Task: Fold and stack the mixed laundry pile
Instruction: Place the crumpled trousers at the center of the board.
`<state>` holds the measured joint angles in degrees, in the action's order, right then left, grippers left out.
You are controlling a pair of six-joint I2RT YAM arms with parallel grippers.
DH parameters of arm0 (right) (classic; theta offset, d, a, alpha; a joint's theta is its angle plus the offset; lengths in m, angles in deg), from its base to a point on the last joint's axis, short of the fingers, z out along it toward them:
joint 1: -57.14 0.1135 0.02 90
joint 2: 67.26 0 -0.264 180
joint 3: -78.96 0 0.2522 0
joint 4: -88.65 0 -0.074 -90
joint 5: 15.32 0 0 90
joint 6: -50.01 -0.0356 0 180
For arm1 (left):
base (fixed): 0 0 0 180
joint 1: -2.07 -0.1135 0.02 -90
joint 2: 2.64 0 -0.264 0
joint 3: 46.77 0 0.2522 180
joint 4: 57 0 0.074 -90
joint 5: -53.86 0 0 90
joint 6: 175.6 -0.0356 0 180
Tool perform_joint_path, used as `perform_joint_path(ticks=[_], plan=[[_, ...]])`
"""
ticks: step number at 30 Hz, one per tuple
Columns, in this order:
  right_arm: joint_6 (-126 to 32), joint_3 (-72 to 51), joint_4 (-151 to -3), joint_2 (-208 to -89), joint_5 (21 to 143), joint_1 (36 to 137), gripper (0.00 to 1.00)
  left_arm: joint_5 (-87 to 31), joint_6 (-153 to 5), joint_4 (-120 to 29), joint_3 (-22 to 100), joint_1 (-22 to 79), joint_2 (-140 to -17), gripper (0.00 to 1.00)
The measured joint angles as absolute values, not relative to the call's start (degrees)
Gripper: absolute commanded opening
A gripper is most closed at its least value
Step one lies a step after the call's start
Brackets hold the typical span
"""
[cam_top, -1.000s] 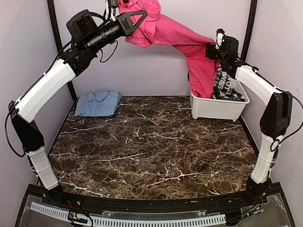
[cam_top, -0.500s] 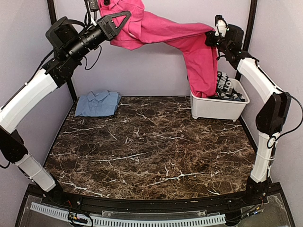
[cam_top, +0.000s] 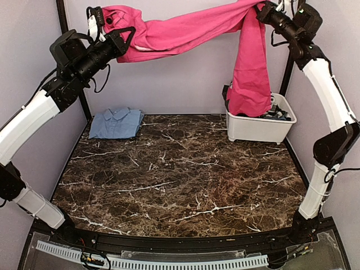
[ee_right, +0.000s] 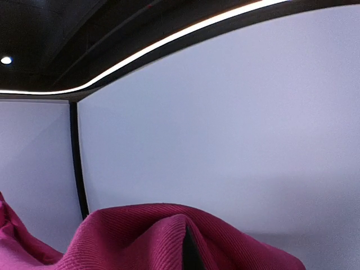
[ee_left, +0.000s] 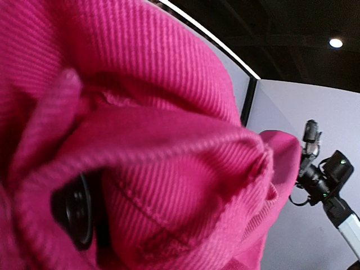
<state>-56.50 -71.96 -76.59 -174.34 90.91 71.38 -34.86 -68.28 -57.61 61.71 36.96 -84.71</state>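
A magenta-pink cloth point(cam_top: 185, 31) is stretched high across the back wall between both grippers. My left gripper point(cam_top: 124, 35) is shut on its left end, and my right gripper point(cam_top: 262, 10) is shut on its right part. From there a long fold point(cam_top: 250, 79) hangs down to the white tub's rim. The pink cloth point(ee_left: 140, 140) fills the left wrist view and hides the fingers. In the right wrist view the pink cloth point(ee_right: 169, 239) bunches along the bottom. A folded light-blue piece point(cam_top: 116, 122) lies at the table's back left. A black-and-white garment point(cam_top: 278, 112) lies in the tub.
The white plastic tub point(cam_top: 256, 129) stands at the back right of the dark marble table point(cam_top: 180, 174). Grey walls close in the back and both sides. The right arm point(ee_left: 326, 180) shows at the right edge of the left wrist view.
The right arm has risen and both arms have moved apart, pulling the pink cloth taut and with its hanging end still down at the tub. The right gripper has shut on the cloth.
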Motion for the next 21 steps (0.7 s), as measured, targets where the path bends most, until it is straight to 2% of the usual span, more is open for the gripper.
perform_joint_path(ticks=[7,11,17,21], plan=[[-58.23,-76.27,-80.66,-170.8,100.02,76.67,0.0,-42.1,-64.78,-51.36,61.69,34.91,-84.79,0.01],[-58.71,-74.89,-81.27,-169.32,103.72,79.16,0.0,-42.88,-62.59,-48.71,60.18,34.45,-84.86,0.13],[-58.36,-66.72,-81.47,-168.4,105.92,83.38,0.0,-43.15,-59.62,-42.13,55.75,32.53,-84.86,0.19],[-59.54,-65.25,-80.59,-171.66,108.35,86.57,0.0,-41.33,-57.22,-39.75,50.22,29.01,-83.96,0.35]])
